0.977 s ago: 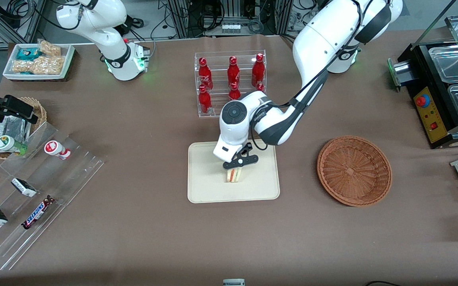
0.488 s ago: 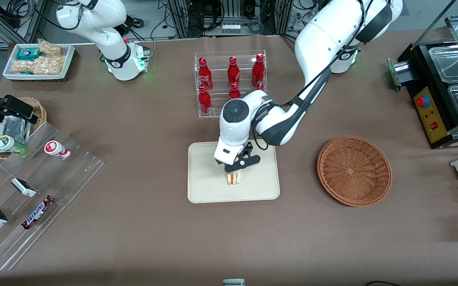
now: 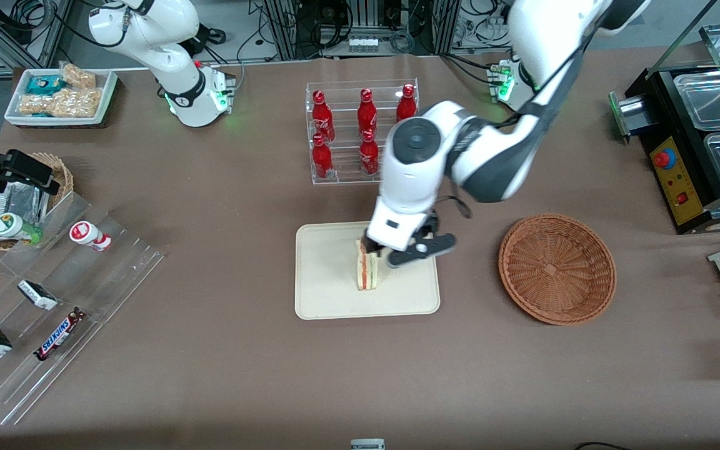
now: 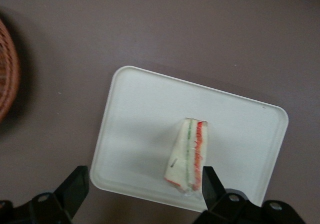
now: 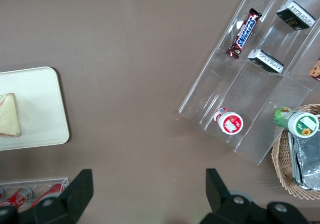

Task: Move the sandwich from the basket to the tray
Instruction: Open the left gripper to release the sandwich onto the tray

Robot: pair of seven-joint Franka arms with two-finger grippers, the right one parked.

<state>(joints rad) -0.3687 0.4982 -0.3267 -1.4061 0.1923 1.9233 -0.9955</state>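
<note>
Spread wide with nothing between them, the jaws of our gripper hang above the tray, clear of the sandwich. From the left wrist camera we see both fingertips apart, the sandwich well below them on the tray, standing on edge with its red and green filling layers showing. In the front view the gripper sits over the half of the tray nearest the basket, just beside the sandwich's upper tip. We see the wicker basket with nothing in it, toward our working arm's end of the table and apart from the tray. A clear rack of red cola bottles stands farther from the front camera than the tray.
</note>
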